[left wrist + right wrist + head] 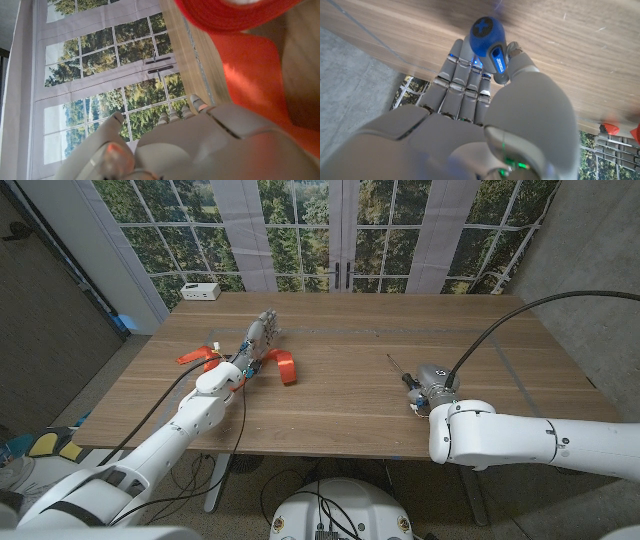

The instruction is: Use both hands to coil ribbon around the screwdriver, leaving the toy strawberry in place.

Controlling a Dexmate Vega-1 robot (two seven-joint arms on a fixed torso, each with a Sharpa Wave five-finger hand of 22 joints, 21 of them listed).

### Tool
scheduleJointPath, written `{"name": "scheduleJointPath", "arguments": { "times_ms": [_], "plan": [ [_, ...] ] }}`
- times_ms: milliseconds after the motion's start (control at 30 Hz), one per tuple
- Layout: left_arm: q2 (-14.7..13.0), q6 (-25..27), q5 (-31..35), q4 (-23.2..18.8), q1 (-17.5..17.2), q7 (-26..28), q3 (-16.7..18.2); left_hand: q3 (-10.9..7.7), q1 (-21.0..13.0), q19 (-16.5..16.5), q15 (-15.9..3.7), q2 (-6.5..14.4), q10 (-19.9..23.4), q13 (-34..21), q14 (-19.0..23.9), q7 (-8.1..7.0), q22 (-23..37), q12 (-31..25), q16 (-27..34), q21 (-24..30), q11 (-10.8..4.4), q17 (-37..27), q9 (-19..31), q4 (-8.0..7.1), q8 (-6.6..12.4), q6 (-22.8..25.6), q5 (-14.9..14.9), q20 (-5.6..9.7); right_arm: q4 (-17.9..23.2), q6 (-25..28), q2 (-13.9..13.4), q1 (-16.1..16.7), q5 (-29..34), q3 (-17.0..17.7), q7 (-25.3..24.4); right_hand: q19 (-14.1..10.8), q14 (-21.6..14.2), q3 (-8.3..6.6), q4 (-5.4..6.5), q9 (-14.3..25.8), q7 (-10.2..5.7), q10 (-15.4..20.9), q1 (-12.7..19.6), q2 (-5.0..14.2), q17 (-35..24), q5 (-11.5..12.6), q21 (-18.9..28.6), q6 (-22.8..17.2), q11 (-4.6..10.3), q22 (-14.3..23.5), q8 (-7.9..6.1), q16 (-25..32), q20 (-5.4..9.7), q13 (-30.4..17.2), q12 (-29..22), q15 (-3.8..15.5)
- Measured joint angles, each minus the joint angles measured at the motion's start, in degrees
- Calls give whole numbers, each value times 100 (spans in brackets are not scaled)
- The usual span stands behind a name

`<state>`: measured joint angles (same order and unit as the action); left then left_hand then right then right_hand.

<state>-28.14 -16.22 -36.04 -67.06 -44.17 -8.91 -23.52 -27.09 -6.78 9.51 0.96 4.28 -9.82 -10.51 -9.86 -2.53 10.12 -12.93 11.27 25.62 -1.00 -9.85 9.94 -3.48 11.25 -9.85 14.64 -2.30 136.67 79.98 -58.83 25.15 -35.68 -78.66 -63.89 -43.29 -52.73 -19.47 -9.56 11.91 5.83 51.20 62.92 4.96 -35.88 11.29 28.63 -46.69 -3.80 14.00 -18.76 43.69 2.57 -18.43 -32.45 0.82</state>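
Note:
An orange-red ribbon lies on the table's left half; one end (195, 357) sits left of my left forearm and a curled loop (283, 364) sits right of it. The ribbon (250, 65) looms close in the left wrist view. My left hand (262, 333) reaches past the ribbon with fingers stretched out and apart, holding nothing. A small red lump (212, 348) by the ribbon's left end may be the toy strawberry. My right hand (430, 388) grips the screwdriver by its blue handle (490, 40) near the table's front right. The thin shaft (397, 367) points away over the wood.
A white box (201, 291) stands at the table's far left corner, by the windows. A black cable (520, 310) arcs over the right side to my right wrist. Bare wood (340, 380) lies between the two hands.

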Motion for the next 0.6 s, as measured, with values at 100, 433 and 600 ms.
{"name": "scheduleJointPath", "arguments": {
  "times_ms": [100,433,600],
  "plan": [
    [0,51,203,0,0,303,0,-18,-201,-73,65,-95,-9,0,2,-67,11,-44,0,-41,9,0,8,223,22,16,-90,-162,-29,0,25,52,0,41,0,0,-11,0,0,40,0,0,6,-6,-20,-5,21,0,0,0,-1,0,0,0,-19,-11],
    [-586,582,834,-1659,-740,1517,-12,-139,-753,-134,393,-193,114,-31,321,-128,43,-106,44,-128,381,-17,8,795,67,16,-357,-429,-106,1,72,18,1013,26,-7,105,-19,0,1,76,-1,-1,36,-36,-64,-28,85,0,1,27,-1,-43,-2,-2,-21,-19],
    [-737,956,1094,-2197,-960,2017,5,-174,-891,-205,416,-156,202,-57,420,-66,43,-106,88,-137,422,-16,19,914,67,81,-385,-499,-108,1,61,-28,1106,-14,-8,155,-19,1,1,109,-1,-2,36,-36,-102,-29,88,1,1,26,0,-79,-12,-3,-21,-19]
  ]
}}
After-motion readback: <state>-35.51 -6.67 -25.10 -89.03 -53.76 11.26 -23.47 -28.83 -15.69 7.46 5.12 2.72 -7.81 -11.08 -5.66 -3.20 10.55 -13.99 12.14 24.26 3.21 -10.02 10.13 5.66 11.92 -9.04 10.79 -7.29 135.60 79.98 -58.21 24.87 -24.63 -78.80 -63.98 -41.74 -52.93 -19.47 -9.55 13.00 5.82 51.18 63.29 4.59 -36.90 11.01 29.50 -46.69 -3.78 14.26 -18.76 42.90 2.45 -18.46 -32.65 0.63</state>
